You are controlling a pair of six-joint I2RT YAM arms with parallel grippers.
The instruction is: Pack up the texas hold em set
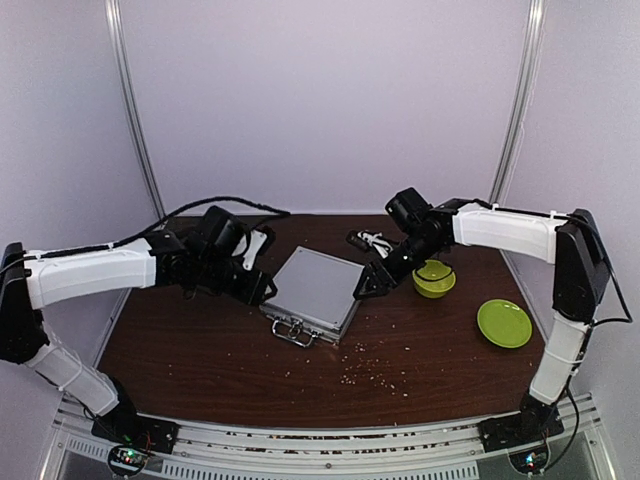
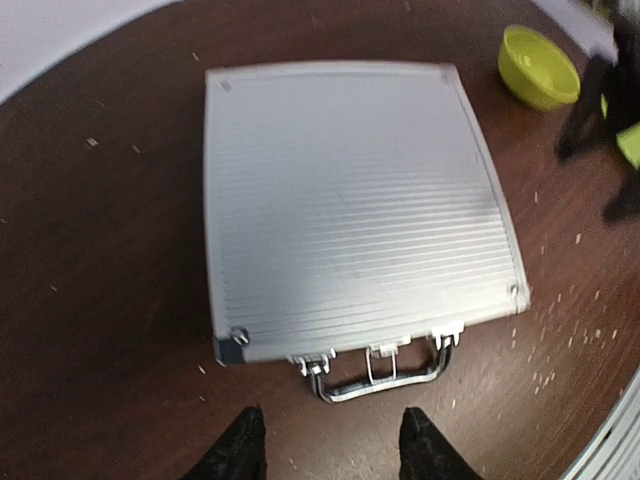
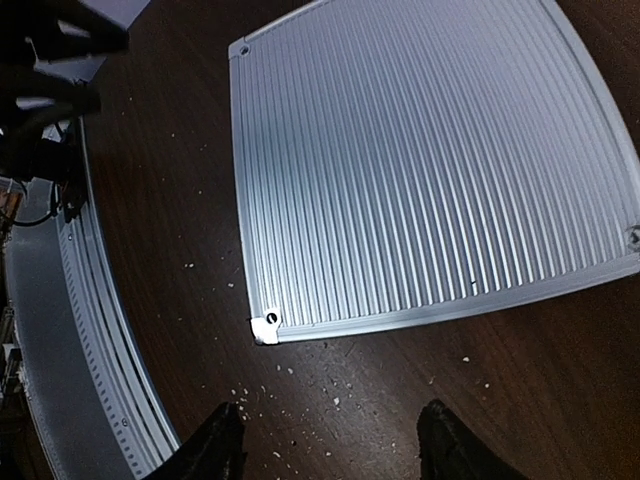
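The silver aluminium case (image 1: pixel 315 292) lies flat and closed on the brown table, its metal handle (image 1: pixel 292 333) toward the front. In the left wrist view the case (image 2: pixel 350 200) fills the middle, its handle (image 2: pixel 385 375) just beyond my fingertips. My left gripper (image 1: pixel 262 287) is open and empty at the case's left side; it also shows in the left wrist view (image 2: pixel 332 450). My right gripper (image 1: pixel 365 285) is open and empty at the case's right edge. The right wrist view shows it (image 3: pixel 330 445) above bare table near a case corner (image 3: pixel 265 328). Chips, dice and card box are hidden.
A lime-green bowl (image 1: pixel 434 278) stands right of the case, beside my right arm, and shows in the left wrist view (image 2: pixel 540 68). A flat lime-green plate (image 1: pixel 504 323) lies at the right. Pale crumbs (image 1: pixel 370 372) dot the table near the front.
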